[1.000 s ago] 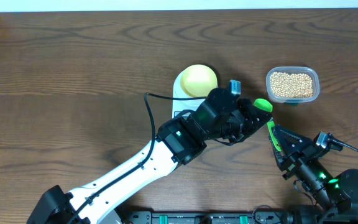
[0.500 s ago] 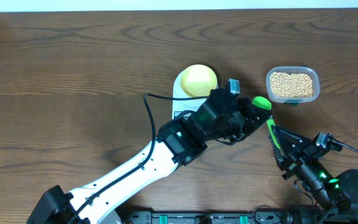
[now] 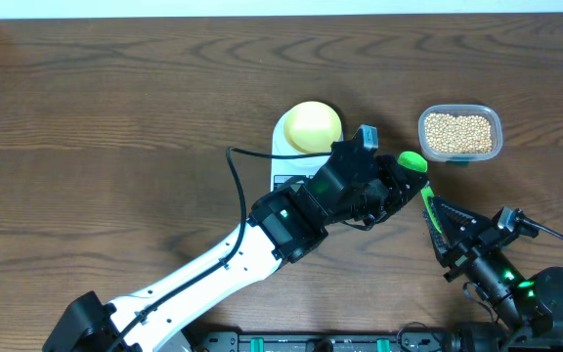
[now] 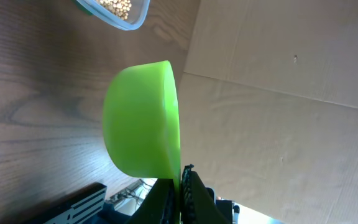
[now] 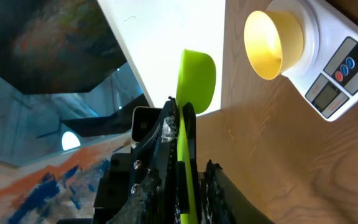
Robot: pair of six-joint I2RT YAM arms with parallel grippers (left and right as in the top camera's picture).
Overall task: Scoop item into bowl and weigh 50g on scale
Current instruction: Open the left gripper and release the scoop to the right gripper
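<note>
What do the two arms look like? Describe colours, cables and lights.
The left arm has white links, black joints, a small green light and a black cable looping off it. The right arm is black, with green lights and a thin black cable.

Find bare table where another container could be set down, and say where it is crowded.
Free: the table left of the scale and left arm; the far strip behind the bowl and bean tub. Crowded: between scale and tub, where the right arm meets the left at the green scoop.
</note>
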